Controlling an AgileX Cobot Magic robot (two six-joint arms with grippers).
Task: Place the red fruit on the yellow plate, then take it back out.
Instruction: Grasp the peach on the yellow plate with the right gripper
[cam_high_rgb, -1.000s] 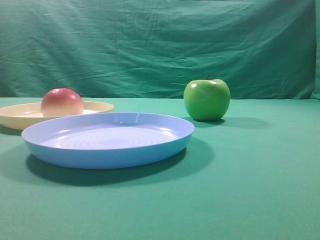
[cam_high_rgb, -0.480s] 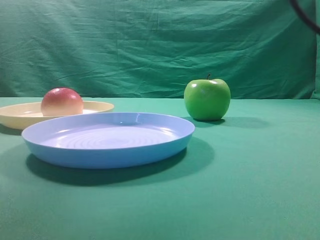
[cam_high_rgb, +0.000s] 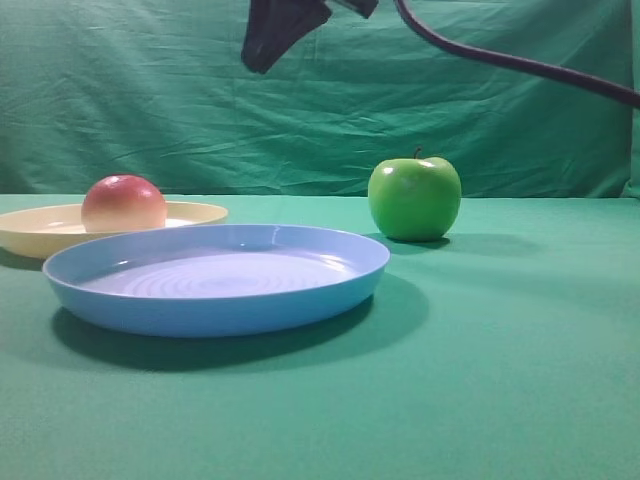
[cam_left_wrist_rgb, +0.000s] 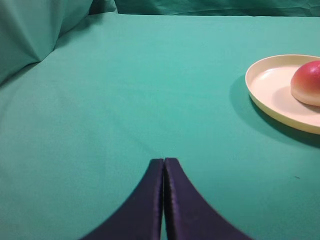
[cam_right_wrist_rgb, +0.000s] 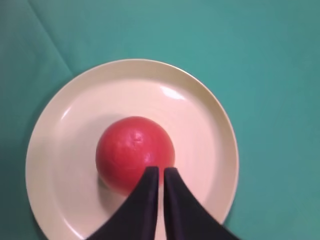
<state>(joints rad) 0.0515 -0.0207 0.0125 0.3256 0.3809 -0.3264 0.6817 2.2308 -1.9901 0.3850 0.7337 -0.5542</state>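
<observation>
The red fruit rests on the yellow plate at the far left of the exterior view. My right gripper hangs high at the top of that view. Looking straight down, the right wrist view has the red fruit in the middle of the yellow plate. The right gripper is above the fruit, its fingers a narrow gap apart and holding nothing. My left gripper is shut and empty over bare cloth, left of the yellow plate and the red fruit.
A large light-blue plate lies in front of the yellow one. A shiny green apple stands to the right behind it. A dark cable runs from the right arm toward the upper right. Green cloth covers table and backdrop.
My right arm has come into the exterior view from the upper right and moved left along the top. The fruit, plates and apple have stayed put.
</observation>
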